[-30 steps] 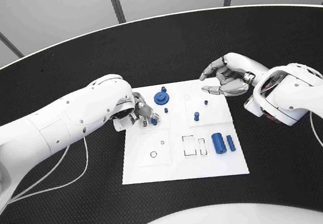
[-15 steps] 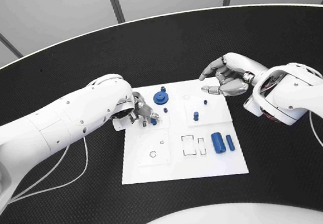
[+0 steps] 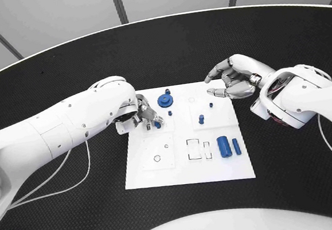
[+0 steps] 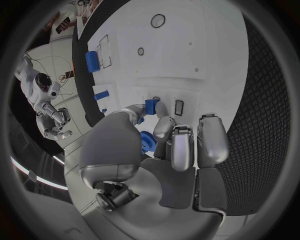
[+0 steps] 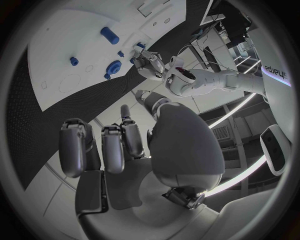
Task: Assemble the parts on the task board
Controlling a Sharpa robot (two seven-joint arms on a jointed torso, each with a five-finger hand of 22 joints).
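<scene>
Left hand [image 3: 147, 115] fingers pinch a small blue part [image 4: 150, 106]; right hand [image 3: 234, 77] fingers apart.

Right hand above the task board

The right hand [image 5: 134, 150] holds nothing, its fingers [image 5: 114, 145] partly curled, over the black table [image 5: 37, 145]. Beyond lies the white task board [image 5: 75, 35] with blue parts [image 5: 109, 35]; the left hand [image 5: 150, 62] is over its left side.
</scene>
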